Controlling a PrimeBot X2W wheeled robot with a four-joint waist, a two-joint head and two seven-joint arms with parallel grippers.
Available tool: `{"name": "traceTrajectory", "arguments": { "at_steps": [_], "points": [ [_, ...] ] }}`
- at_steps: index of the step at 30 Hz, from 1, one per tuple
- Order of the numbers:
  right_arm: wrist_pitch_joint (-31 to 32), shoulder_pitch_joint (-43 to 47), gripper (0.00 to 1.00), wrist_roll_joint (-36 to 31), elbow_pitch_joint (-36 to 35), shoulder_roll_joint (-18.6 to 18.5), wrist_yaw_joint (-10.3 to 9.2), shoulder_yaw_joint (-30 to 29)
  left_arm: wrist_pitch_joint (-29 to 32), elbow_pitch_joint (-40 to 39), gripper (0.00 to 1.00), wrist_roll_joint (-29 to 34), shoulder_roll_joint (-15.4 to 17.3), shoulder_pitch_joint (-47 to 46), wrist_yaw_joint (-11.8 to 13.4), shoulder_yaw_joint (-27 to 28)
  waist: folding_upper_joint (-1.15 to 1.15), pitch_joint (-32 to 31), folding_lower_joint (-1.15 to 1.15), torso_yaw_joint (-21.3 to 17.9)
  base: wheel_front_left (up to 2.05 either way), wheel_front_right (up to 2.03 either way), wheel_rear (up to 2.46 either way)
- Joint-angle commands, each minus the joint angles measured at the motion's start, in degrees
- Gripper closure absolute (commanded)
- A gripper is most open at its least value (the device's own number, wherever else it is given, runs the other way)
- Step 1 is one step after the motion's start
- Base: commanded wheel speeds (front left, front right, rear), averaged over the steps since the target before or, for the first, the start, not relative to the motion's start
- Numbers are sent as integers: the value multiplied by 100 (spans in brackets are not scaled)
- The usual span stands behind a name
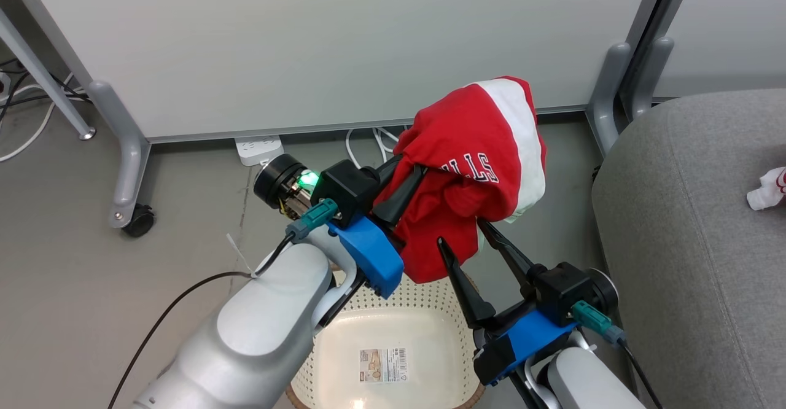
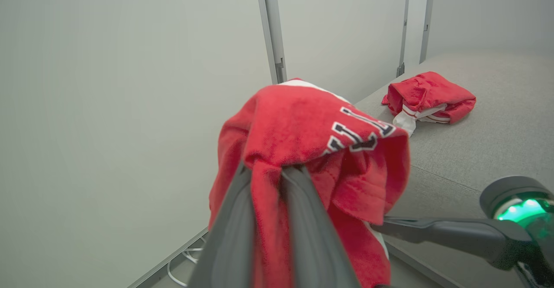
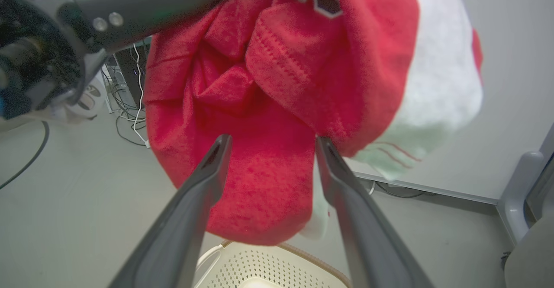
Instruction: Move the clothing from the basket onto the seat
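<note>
A red garment with a white stripe and lettering hangs in the air above the basket, a cream perforated tub at the bottom of the head view. My left gripper is shut on a bunched fold of this clothing; its fingers pinch red cloth. My right gripper is open, its tips up against the lower folds; whether they touch is unclear. The grey seat lies to the right, with a second red and white garment on it.
A white partition panel on grey legs with a caster stands behind. A power strip and cables lie on the grey floor beneath it. The basket rim shows just below the hanging cloth.
</note>
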Motion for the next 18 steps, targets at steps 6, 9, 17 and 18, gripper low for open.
{"name": "traceTrajectory", "arguments": {
  "at_steps": [6,9,17,18],
  "points": [
    [-4,-288,0,88,440,-6,-5,-110,-28,-73,100,71,-89,-121,-28,10,0,77,0,118,0,0,0],
    [-4,-345,0,123,557,-5,-5,-141,-28,-105,100,93,-112,-148,-41,19,0,124,0,157,0,0,0],
    [-4,-635,0,228,898,-6,-5,-59,-29,-178,100,154,-184,-228,-71,39,0,235,0,231,0,0,0],
    [-4,-683,0,258,932,-6,-5,-53,-29,-188,100,163,-190,-231,-76,39,0,248,0,240,0,0,0]
  ]
}}
